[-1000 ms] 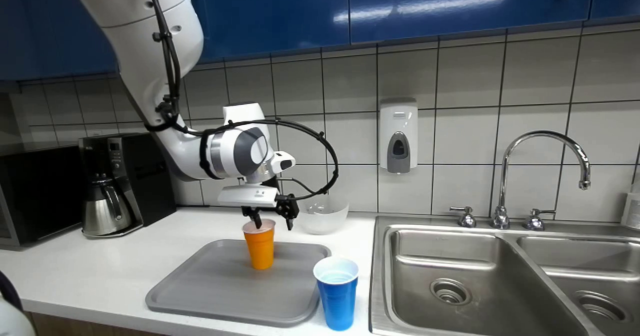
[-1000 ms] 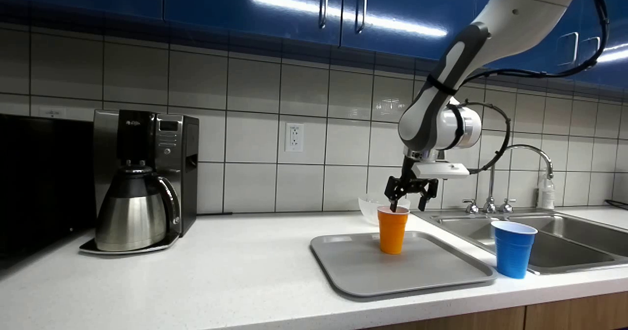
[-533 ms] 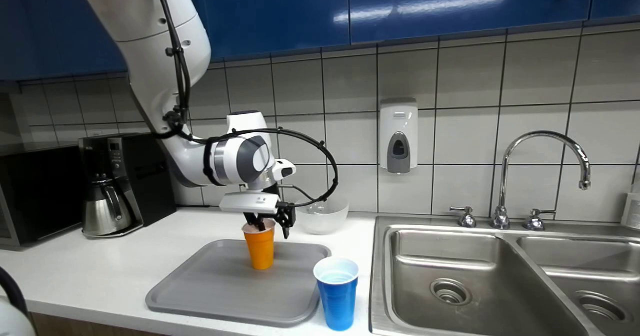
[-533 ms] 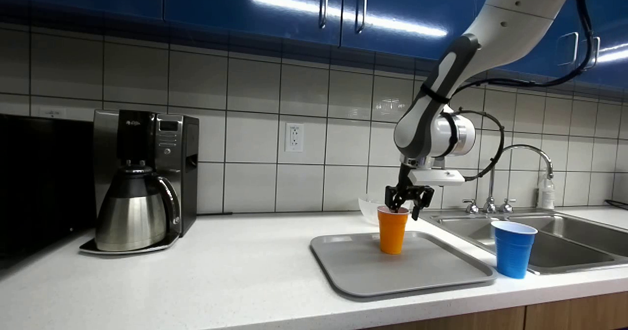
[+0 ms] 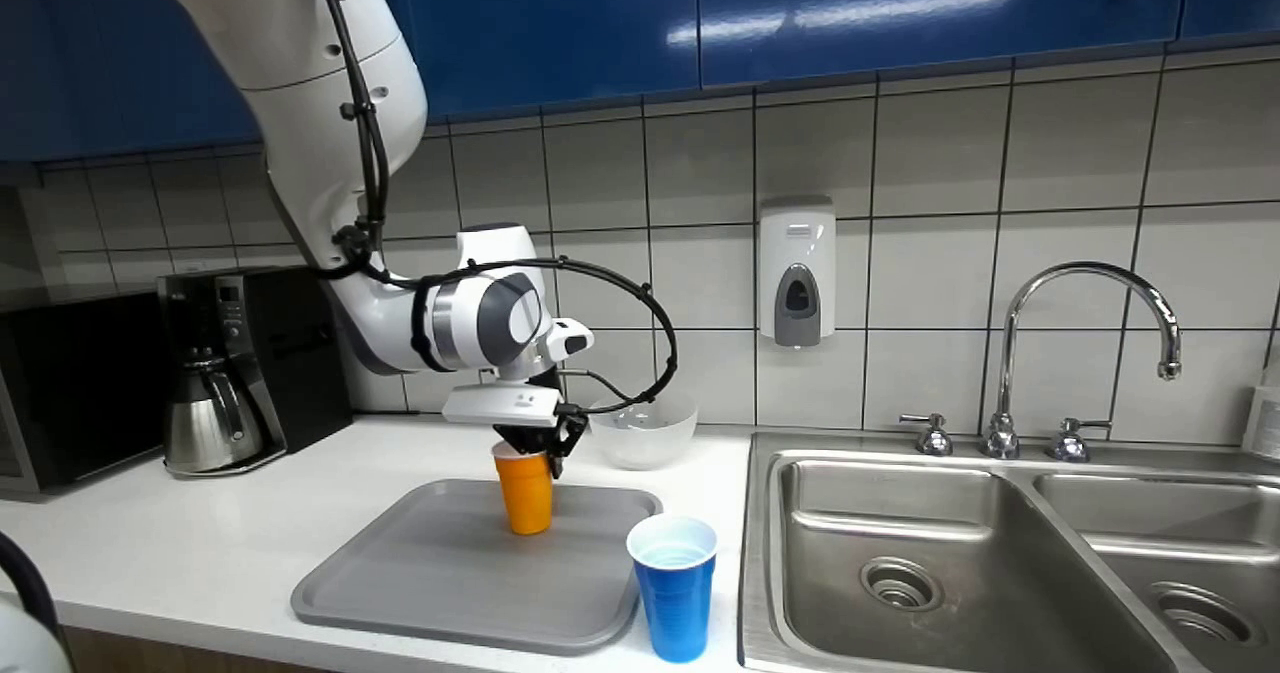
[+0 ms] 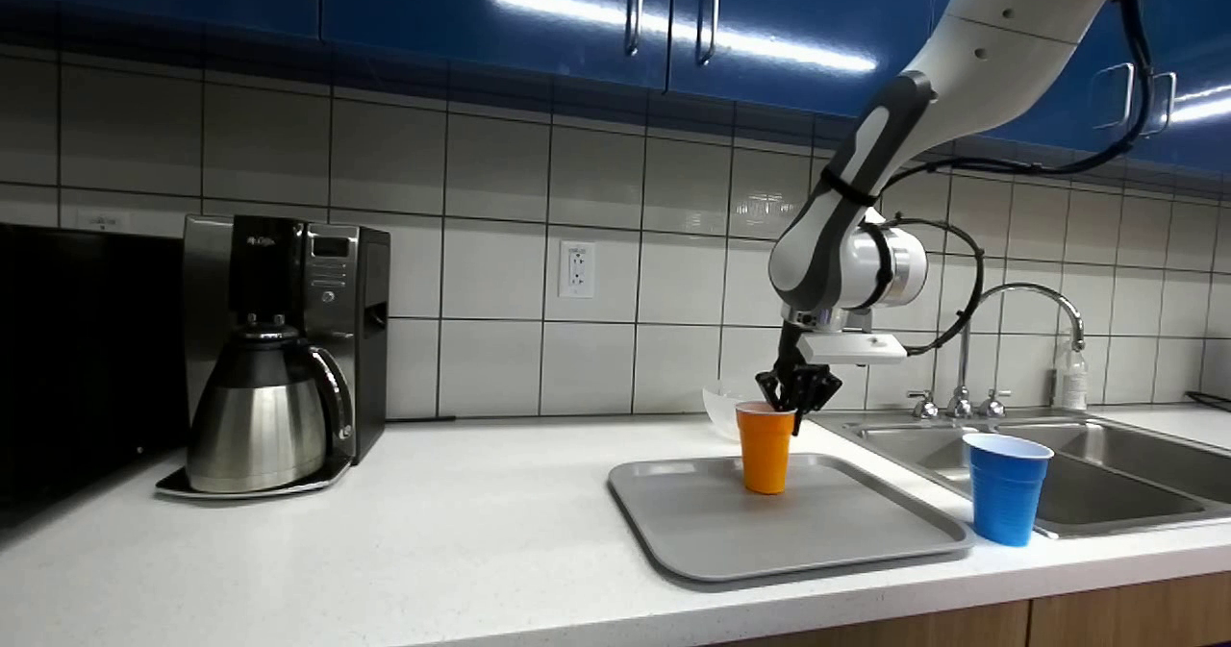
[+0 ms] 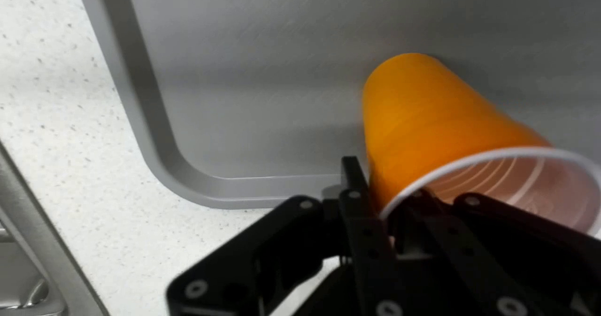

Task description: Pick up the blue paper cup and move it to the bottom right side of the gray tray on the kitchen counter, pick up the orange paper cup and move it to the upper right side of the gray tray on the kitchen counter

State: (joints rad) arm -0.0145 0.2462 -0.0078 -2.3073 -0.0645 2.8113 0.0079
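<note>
Narrowed since earlier, the gripper pinches the orange paper cup. Its base is still on the gray tray.

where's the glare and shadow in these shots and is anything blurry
White streaks glare off the blue cabinets in both exterior views; in an exterior view, the black box at far left shows almost no detail; in the wrist view, soft shadow bands cross the gray tray, and the orange paper cup looks slightly smeared.

Coffee maker, bowl, wall dispenser, faucet, blue cabinets
</note>
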